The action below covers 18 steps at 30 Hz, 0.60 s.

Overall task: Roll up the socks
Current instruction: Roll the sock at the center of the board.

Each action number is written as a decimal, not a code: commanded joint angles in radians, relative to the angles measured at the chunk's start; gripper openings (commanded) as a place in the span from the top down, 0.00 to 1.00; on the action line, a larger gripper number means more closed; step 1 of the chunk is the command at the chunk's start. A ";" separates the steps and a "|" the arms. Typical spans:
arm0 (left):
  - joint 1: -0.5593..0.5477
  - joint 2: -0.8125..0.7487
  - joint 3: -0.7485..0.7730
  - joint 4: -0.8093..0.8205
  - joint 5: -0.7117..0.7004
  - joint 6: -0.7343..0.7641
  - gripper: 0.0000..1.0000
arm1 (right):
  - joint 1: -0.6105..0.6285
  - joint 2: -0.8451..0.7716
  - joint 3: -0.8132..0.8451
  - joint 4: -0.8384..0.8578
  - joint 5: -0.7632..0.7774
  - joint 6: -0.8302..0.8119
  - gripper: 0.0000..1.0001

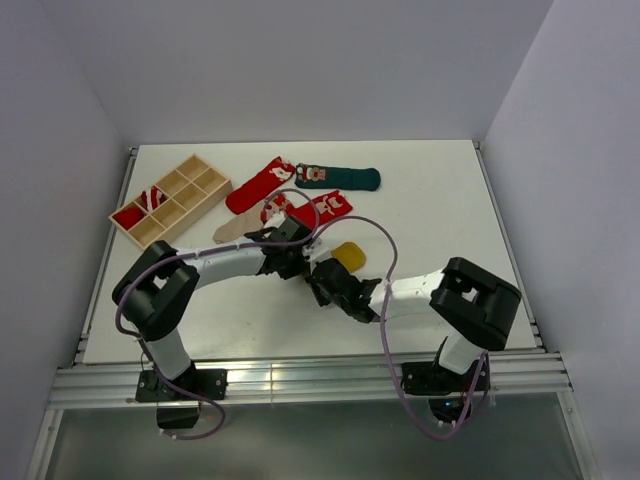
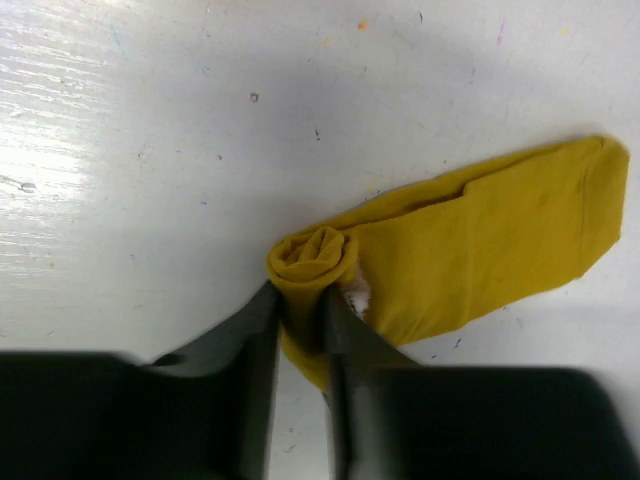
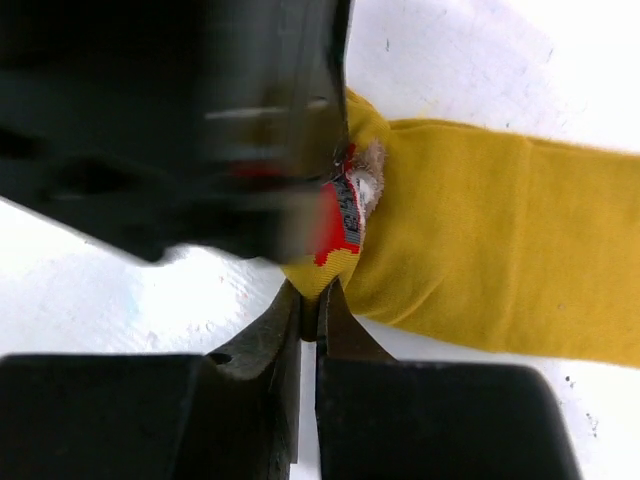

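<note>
A mustard yellow sock lies at mid-table, its near end wound into a small roll while the rest lies flat. My left gripper is opening around that roll, one finger on each side. My right gripper is shut on the roll's lower edge, beside a red-and-white figure patch. In the top view the left gripper and the right gripper meet at the sock's left end. The left gripper's dark body fills the top of the right wrist view.
Behind the arms lie a red sock, a dark green sock, another red sock and a beige sock. A wooden compartment tray at the back left holds rolled socks.
</note>
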 commanded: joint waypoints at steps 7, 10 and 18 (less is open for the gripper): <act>0.029 -0.185 -0.157 0.091 0.011 -0.085 0.36 | -0.229 -0.099 -0.068 -0.040 -0.504 0.166 1.00; 0.037 -0.254 -0.215 0.157 0.005 -0.118 0.34 | -0.307 -0.070 -0.073 -0.004 -0.679 0.223 1.00; 0.033 -0.305 -0.335 0.321 0.063 -0.142 0.32 | -0.471 0.137 -0.091 0.268 -1.085 0.487 1.00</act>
